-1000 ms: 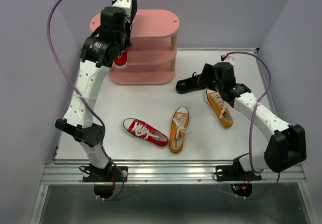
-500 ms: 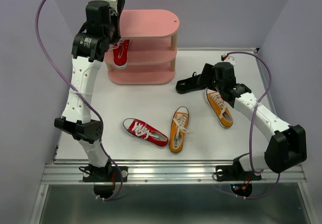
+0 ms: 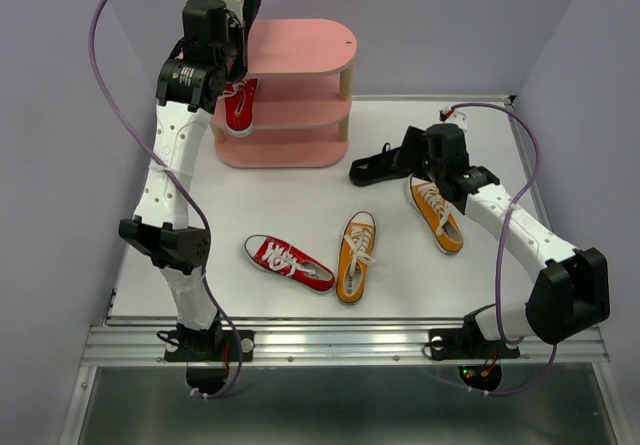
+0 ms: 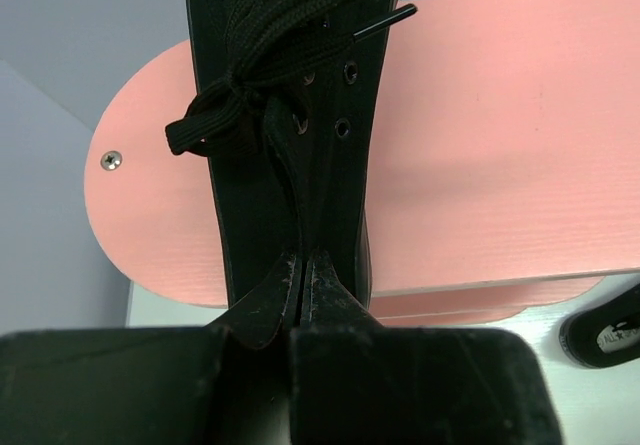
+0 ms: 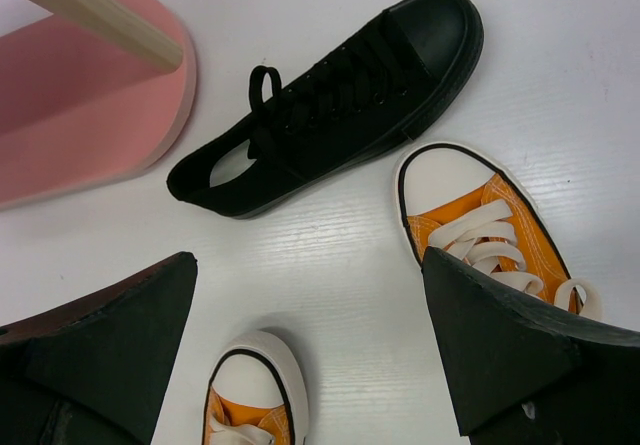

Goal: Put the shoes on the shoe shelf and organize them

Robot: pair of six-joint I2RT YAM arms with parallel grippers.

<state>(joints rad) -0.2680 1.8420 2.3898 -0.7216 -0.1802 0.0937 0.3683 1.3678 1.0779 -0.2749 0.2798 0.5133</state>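
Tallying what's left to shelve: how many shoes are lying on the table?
4: a black shoe by the shelf's right end, one orange shoe right of it, a second orange shoe mid-table, and a red shoe beside that. No others show.

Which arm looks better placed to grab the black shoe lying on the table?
Right. The right claw is open beside that black shoe; the left claw is shut on the other black shoe over the shelf.
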